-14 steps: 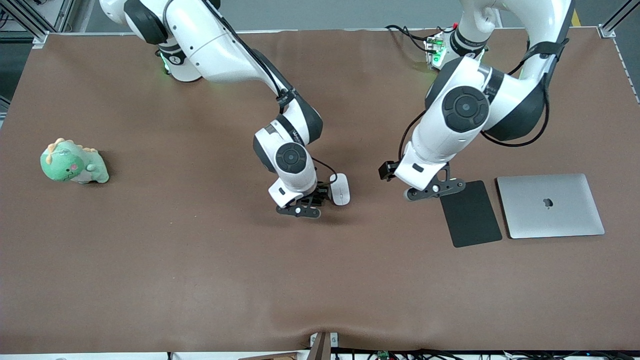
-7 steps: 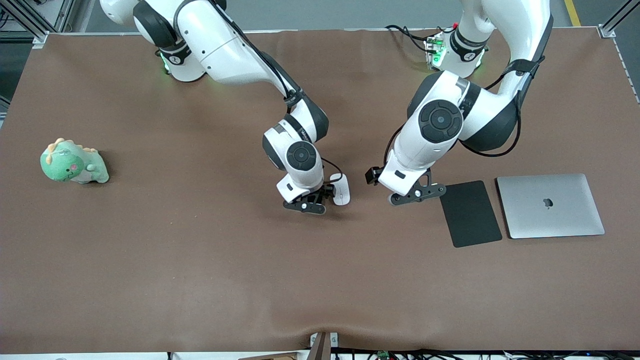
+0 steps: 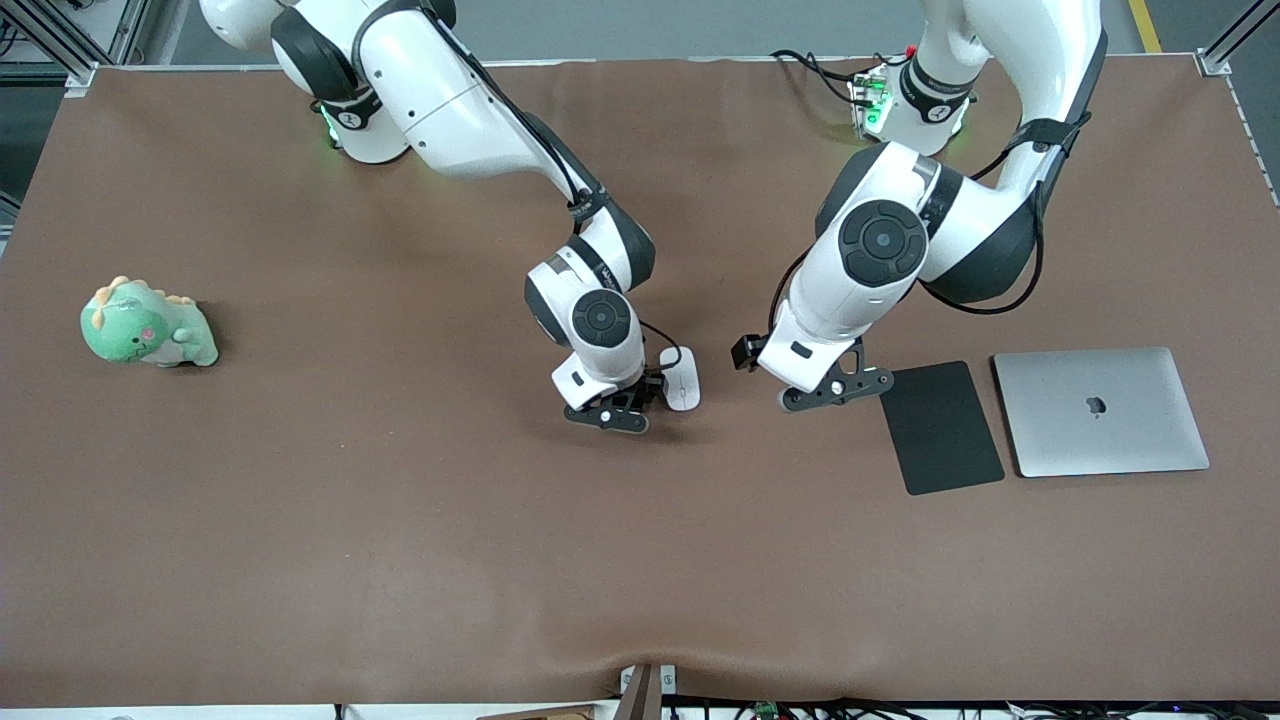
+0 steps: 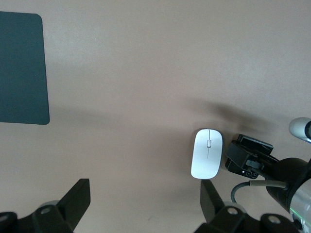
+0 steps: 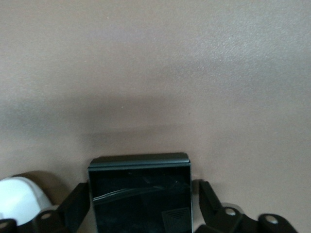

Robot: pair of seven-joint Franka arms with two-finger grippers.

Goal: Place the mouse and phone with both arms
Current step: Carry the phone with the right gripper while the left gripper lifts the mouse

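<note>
The white mouse lies in the middle of the table, and shows too in the left wrist view. Right beside it, toward the right arm's end, lies the black phone, lenses at one edge. My right gripper is low over it and covers most of it in the front view. In the right wrist view the right gripper is open, its fingers close along the phone's two sides, a thin gap on one. My left gripper hangs open over bare table between mouse and dark pad.
A dark grey flat pad and a closed silver laptop lie side by side toward the left arm's end. A green dinosaur plush sits near the right arm's end. The brown table cover is bare nearer the front camera.
The right gripper shifted toward the mouse and settled over the phone. The left gripper moved from the pad's corner toward the mouse, then held still.
</note>
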